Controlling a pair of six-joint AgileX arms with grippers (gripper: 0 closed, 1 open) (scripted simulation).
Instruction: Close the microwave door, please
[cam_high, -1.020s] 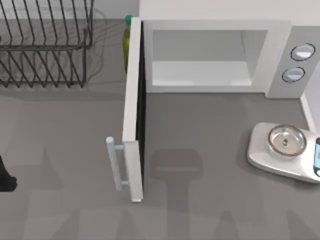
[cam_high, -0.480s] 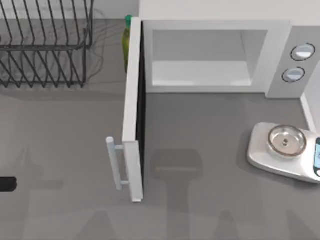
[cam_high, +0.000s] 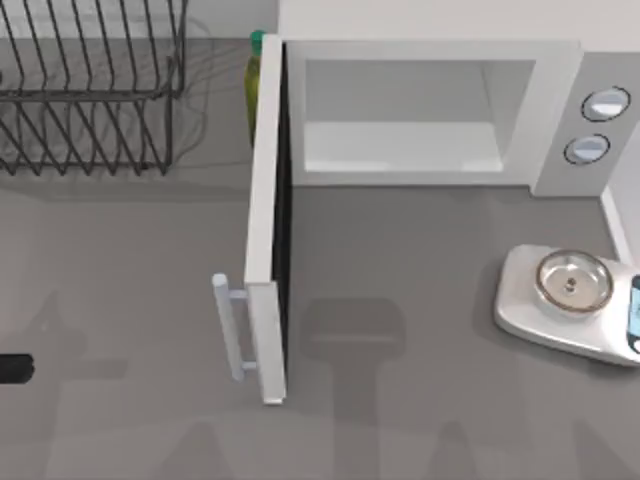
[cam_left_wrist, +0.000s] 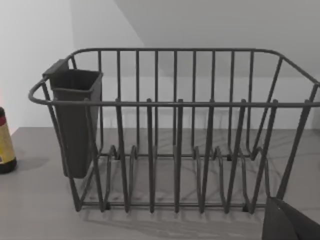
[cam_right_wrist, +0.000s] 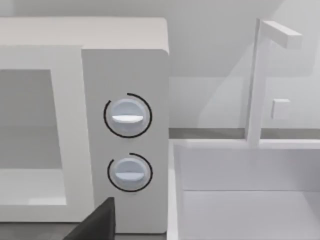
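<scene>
Top view: door (cam_high: 264, 230) stands wide open from the microwave (cam_high: 430, 110), well right of the left gripper (cam_high: 14, 368) at the table's left edge — finger state unclear

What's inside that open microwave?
The microwave cavity looks bare: pale floor and walls, nothing resting there. Its roof hides the upper back part. The microwave door stands swung wide open.

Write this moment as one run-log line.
task: close door | microwave door: wide open | microwave: cavity exposed | left gripper: table's left edge, clear of door | contact: none
</scene>
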